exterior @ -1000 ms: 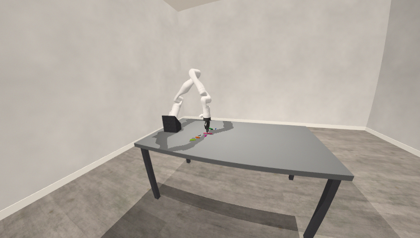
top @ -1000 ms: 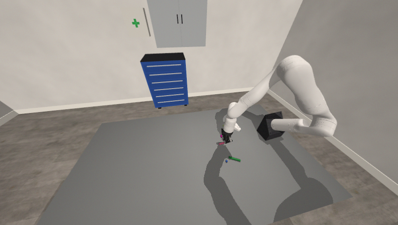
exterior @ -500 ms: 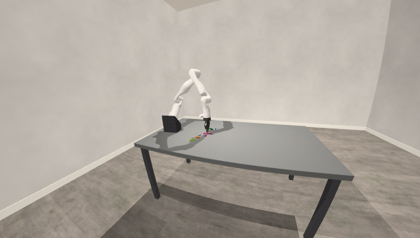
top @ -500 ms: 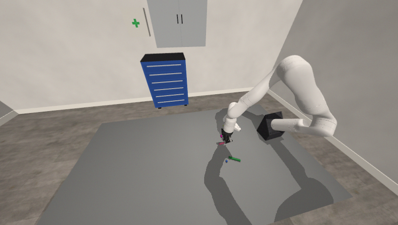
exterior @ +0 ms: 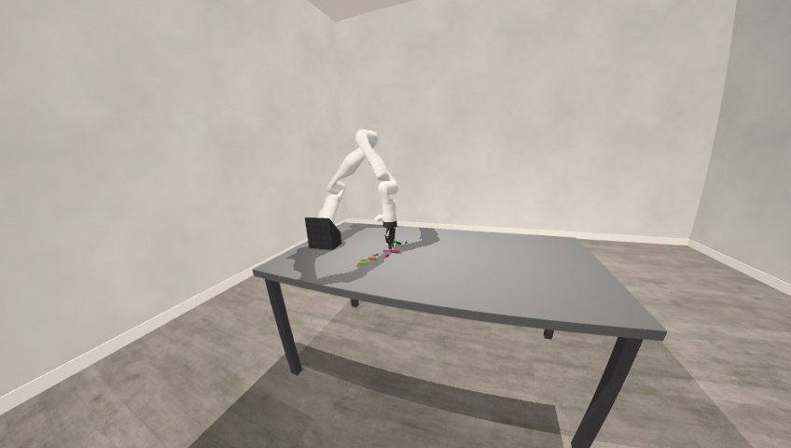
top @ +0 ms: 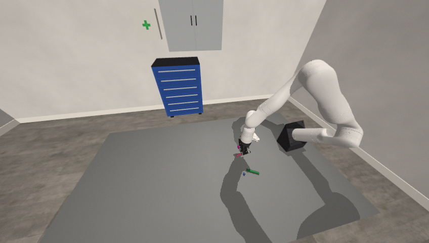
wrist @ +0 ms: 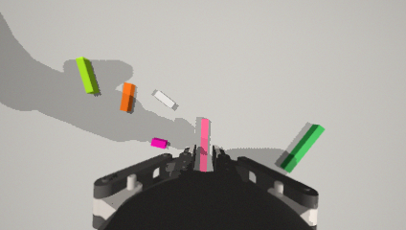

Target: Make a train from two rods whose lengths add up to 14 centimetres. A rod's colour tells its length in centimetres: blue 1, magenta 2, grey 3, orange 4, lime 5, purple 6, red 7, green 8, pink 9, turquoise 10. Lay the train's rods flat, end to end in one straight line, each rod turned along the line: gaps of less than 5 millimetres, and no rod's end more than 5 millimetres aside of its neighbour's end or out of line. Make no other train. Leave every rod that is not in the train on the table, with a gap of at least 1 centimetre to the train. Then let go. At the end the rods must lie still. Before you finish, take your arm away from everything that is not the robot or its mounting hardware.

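Pink is shown by the rod (top: 238,155) (exterior: 391,251) (wrist: 204,136) on the grey table (top: 150,186) (exterior: 488,277) in the top view, partly hidden by the claw (top: 246,152) (exterior: 390,247) (wrist: 204,151); a green rod (top: 252,171) (exterior: 397,242) (wrist: 304,148) and a blue rod (top: 244,173) (exterior: 406,242) are seen close together. In the exterior view, the lime rod (exterior: 363,262) (wrist: 87,76) is seen near the orange rod (exterior: 372,259) (wrist: 127,98), well apart from the pink one. In the wrist view, the pink rod is straddled by partly opened fingers, with gaps visible on both sides, and is not gripped.
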